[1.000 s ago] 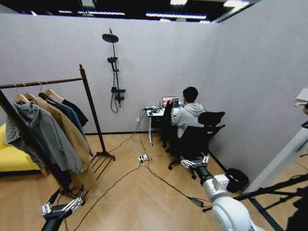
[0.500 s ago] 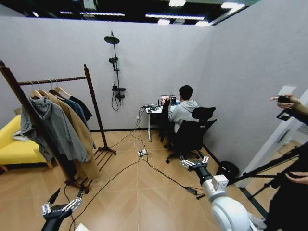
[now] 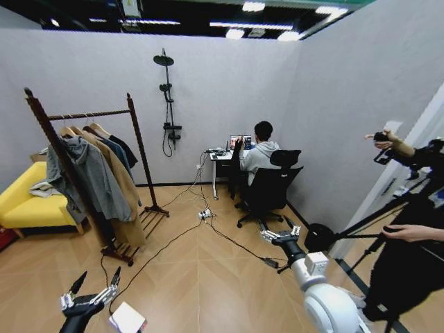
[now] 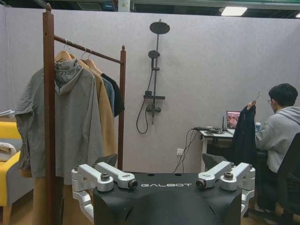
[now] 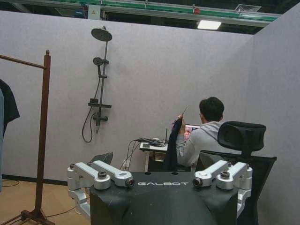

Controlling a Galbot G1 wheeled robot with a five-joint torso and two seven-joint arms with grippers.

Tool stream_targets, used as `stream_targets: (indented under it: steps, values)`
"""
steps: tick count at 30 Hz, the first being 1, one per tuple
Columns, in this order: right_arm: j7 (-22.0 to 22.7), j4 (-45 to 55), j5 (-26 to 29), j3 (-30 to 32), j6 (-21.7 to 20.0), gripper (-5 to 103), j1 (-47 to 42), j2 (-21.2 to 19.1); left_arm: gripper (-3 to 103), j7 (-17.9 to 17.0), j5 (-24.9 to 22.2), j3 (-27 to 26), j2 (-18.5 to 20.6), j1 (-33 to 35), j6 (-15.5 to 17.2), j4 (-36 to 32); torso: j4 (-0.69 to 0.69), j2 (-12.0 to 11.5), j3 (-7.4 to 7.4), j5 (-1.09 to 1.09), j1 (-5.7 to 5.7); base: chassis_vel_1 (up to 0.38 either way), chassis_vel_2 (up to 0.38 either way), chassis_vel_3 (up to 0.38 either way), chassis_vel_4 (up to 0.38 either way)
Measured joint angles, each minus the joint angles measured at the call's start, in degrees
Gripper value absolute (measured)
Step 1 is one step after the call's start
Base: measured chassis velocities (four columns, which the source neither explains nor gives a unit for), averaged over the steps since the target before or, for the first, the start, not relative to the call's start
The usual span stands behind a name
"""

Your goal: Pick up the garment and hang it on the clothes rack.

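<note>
The garment [image 3: 238, 157] is a black jacket hanging from a hook that the seated person's hand holds up beside the desk; it also shows as the garment [image 4: 243, 136] and the garment [image 5: 173, 149]. The clothes rack [image 3: 90, 114] stands at the left, dark red-brown, carrying a grey hoodie, a tan coat, a blue coat and a black top. Its near post is the clothes rack [image 4: 47, 103]; its far post is the clothes rack [image 5: 43, 122]. My left gripper [image 3: 90, 295] hangs low at the left, open and empty. My right gripper [image 3: 281, 236] is held out mid-room, open and empty, far from the garment.
A yellow sofa [image 3: 28, 208] sits behind the rack. Cables and a power strip [image 3: 205, 214] cross the wooden floor. An office chair [image 3: 267, 191] stands at the desk. A tripod [image 3: 361, 225] and a person with a camera stand at the right. A white object [image 3: 127, 319] lies near my left gripper.
The whole head view has shifted, so the camera moved: the rack sits farther off and fully in frame. The person at the right and a white object by my left gripper came into view.
</note>
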Motion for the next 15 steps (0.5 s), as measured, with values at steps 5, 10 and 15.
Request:
stream_targets:
  steps: [5, 10, 15]
  values:
    - [0.0, 0.0, -0.2, 0.2, 0.1, 100, 0.1, -0.1, 100, 0.0, 0.0, 0.0, 0.0, 0.0, 0.0, 0.0, 0.02, 0.0, 0.01, -0.01, 0.02, 0.013, -0.027, -0.027, 0.033]
    - [0.0, 0.1, -0.4, 0.3, 0.1, 100, 0.1, -0.2, 100, 0.0, 0.0, 0.0, 0.0, 0.0, 0.0, 0.0, -0.01, 0.0, 0.02, -0.02, 0.09, -0.064, 0.019, 0.010, -0.044]
    - [0.0, 0.2, -0.9, -0.1, 0.1, 100, 0.0, 0.3, 100, 0.0, 0.0, 0.0, 0.0, 0.0, 0.0, 0.0, 0.01, 0.0, 0.02, -0.03, 0.07, -0.010, 0.003, 0.001, -0.011]
